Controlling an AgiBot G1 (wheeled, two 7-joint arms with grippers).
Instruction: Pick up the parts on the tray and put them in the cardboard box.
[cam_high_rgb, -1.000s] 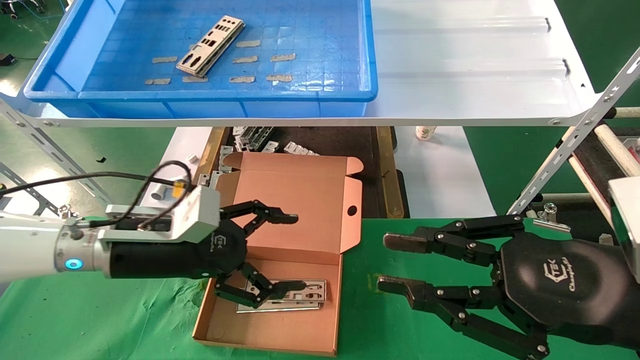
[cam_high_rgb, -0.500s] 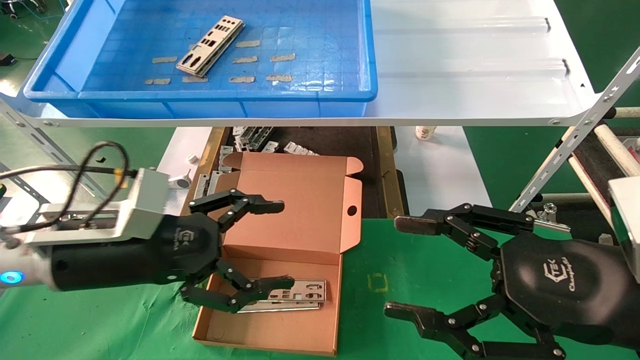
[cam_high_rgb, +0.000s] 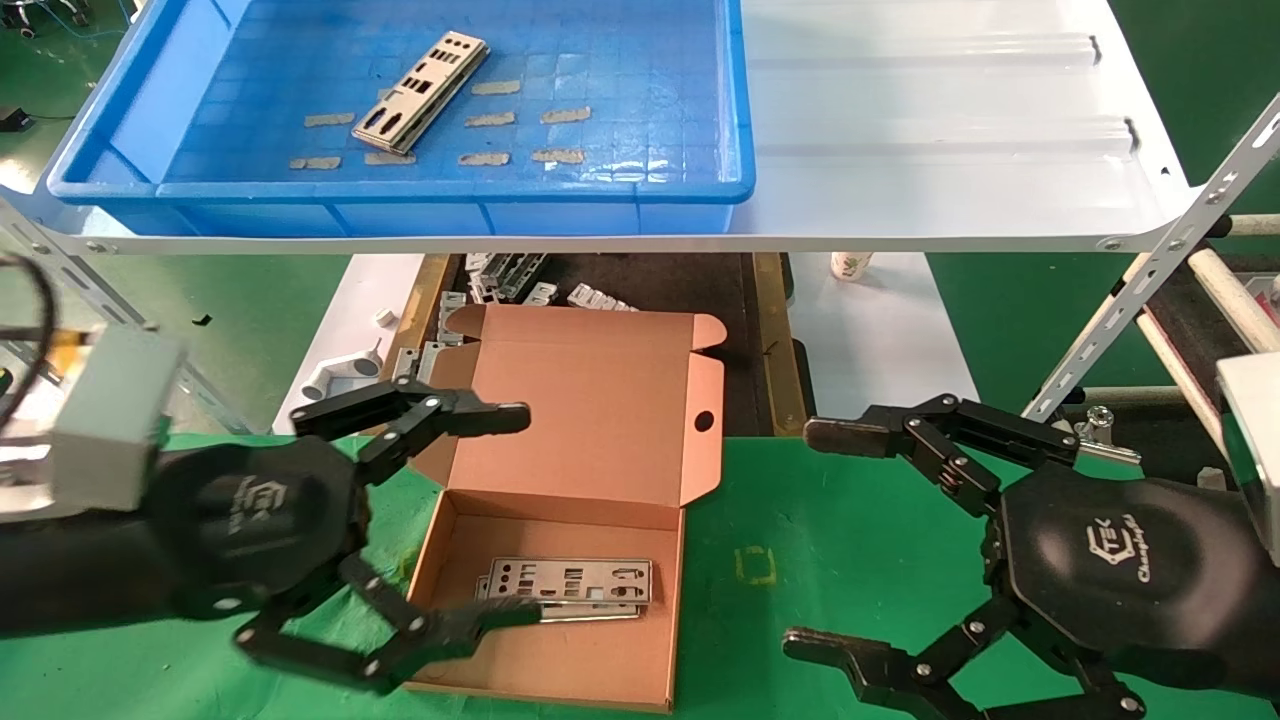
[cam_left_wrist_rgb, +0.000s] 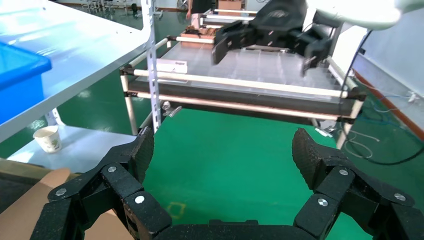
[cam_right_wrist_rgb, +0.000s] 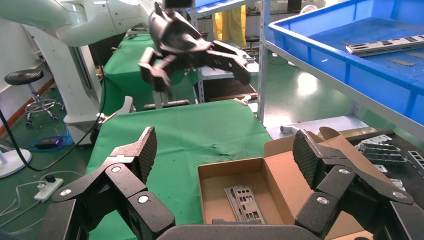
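left pincer empty beside the box, stacked plates left in the tray

the left pincer hangs wide open with nothing in it, at the left edge of the cardboard box, one finger over the lid fold and the other low by the box's near corner. just past its lower fingertip, inside the box, lie the parts already placed: thin silver plates stacked slightly askew, flat on the floor. the right pincer is also spread wide and empty, over the green counter well to the right of the box.

well beyond and above the left pincer, the blue tray sits on the white shelf with more plates lying stacked and diagonal on its grid floor, among tan tape patches.

handling, as a judgement: each plate looks like stamped sheet metal, light, stiff and smooth, so likely slippery between hard fingertips. lying flat, it offers little edge to catch; pinching across the two long edges near the middle seems the safest hold, and the punched cutouts should not be trusted as grip points. it may skid on the tray floor if nudged.

writing: both pincer bodies carry a white logo; the right one shows cursive script i cannot read with confidence. a small yellow square outline marks the counter.
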